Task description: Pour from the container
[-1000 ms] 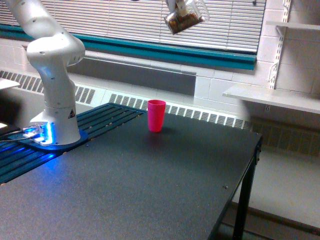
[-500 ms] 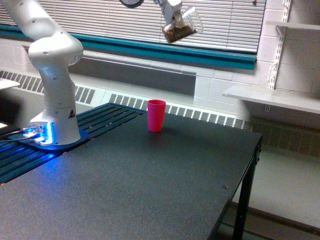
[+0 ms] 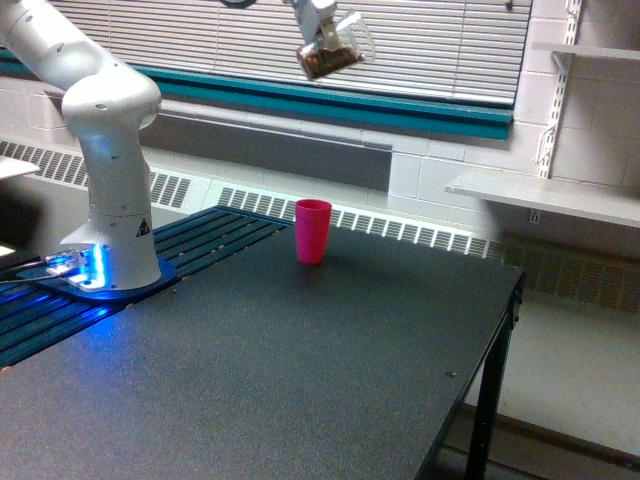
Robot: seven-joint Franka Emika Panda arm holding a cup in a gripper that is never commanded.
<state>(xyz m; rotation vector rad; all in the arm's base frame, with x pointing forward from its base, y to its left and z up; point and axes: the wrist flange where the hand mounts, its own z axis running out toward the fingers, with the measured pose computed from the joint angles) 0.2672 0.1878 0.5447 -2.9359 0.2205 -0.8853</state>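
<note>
- The gripper [image 3: 318, 25] is at the top edge of the exterior view, clamped on the container [image 3: 330, 55]; only its lower part shows.
- The container is a small clear cup with brownish contents showing through it and a clear, empty part on the exterior view's right side.
- It hangs tilted in the air, high above the desk [image 3: 300, 370], in front of the window blinds [image 3: 440, 40].
- A pink cup [image 3: 312, 230] stands upright on the desk, near its far edge.
- The container is well above the pink cup and roughly over it, a little toward the exterior view's right; the two are well apart.
- Whether anything is leaving the container cannot be told; no stream shows between it and the pink cup.
- The arm's white base [image 3: 108, 200] stands at the exterior view's left on a dark slatted part of the desk, with a blue light glowing at its foot.
- The arm rises from the base and leaves the view at the top left.
- A teal band runs along the wall under the blinds.
- White shelves [image 3: 540, 195] are fixed to the wall at the exterior view's right, beyond the desk's edge.
</note>
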